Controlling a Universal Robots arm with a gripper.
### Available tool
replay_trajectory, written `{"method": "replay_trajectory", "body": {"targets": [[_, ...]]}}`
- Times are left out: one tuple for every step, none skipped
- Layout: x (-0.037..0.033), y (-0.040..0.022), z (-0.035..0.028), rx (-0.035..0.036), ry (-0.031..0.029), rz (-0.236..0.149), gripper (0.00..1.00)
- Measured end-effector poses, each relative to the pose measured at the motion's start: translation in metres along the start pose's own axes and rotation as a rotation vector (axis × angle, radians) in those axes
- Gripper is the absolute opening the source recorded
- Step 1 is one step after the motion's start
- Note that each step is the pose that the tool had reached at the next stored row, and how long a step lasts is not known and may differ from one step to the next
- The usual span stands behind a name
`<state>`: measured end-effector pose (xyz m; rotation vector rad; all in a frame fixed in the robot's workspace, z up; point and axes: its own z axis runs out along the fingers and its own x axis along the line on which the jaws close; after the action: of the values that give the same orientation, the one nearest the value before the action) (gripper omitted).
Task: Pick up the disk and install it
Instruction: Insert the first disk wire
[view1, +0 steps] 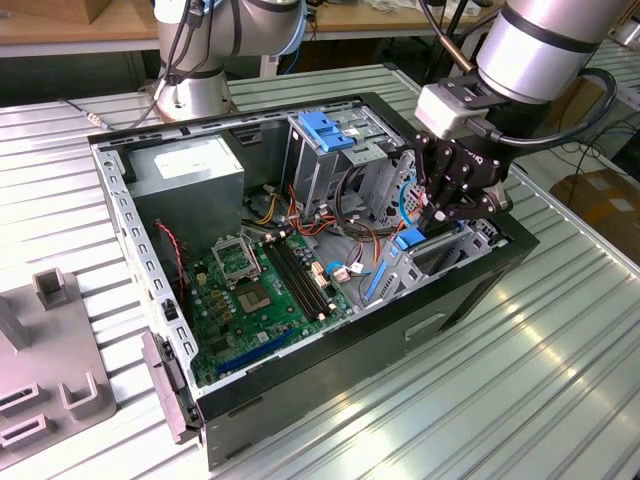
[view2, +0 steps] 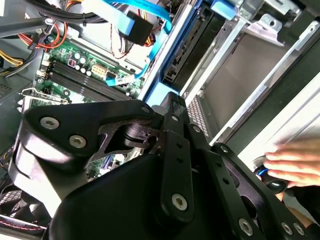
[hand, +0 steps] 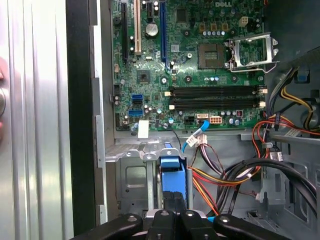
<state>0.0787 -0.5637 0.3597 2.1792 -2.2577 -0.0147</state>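
In the exterior view, the case (view1: 450, 300) lies at frame centre on the table (view1: 560, 390), with the motherboard (view1: 265, 290) in its lower left and the power supply (view1: 190, 165) in its upper left. My gripper (view1: 437, 215) stands inside its right end. In the first wrist view nothing sits between my fingers.

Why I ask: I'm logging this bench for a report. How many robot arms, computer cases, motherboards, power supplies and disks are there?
Robot arms: 2, one behind the case and one over it
Computer case: 1
Motherboard: 1
Power supply: 1
Disk: 1
Total: 6
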Motion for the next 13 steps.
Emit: {"method": "replay_trajectory", "body": {"targets": [[0.0, -0.0011, 0.0, -0.0001, 0.0002, -0.001, 0.1], [-0.0001, -0.0025, 0.0002, 0.0, 0.0001, -0.008, 0.1], [-0.0001, -0.0027, 0.0002, -0.0001, 0.0003, -0.023, 0.1], [-0.0001, -0.0028, 0.0002, -0.0001, 0.0005, -0.042, 0.1], [-0.0001, -0.0031, 0.0001, -0.0002, 0.0008, -0.058, 0.1], [-0.0001, -0.0035, 0.0001, -0.0002, 0.0009, -0.074, 0.1], [-0.0001, -0.0041, 0.0002, -0.0003, 0.0009, -0.082, 0.1], [-0.0002, -0.0053, 0.0, -0.0004, 0.0018, -0.089, 0.1], [-0.0003, -0.0058, -0.0003, -0.0004, 0.0068, -0.091, 0.1], [-0.0004, -0.0065, -0.0004, -0.0004, 0.007, -0.091, 0.1], [-0.0004, -0.0073, -0.0004, -0.0005, 0.007, -0.092, 0.1], [-0.0004, -0.0078, -0.0005, -0.0007, 0.0063, -0.102, 0.1], [-0.0005, -0.0081, -0.0004, -0.0009, 0.0058, -0.111, 0.1]]}}
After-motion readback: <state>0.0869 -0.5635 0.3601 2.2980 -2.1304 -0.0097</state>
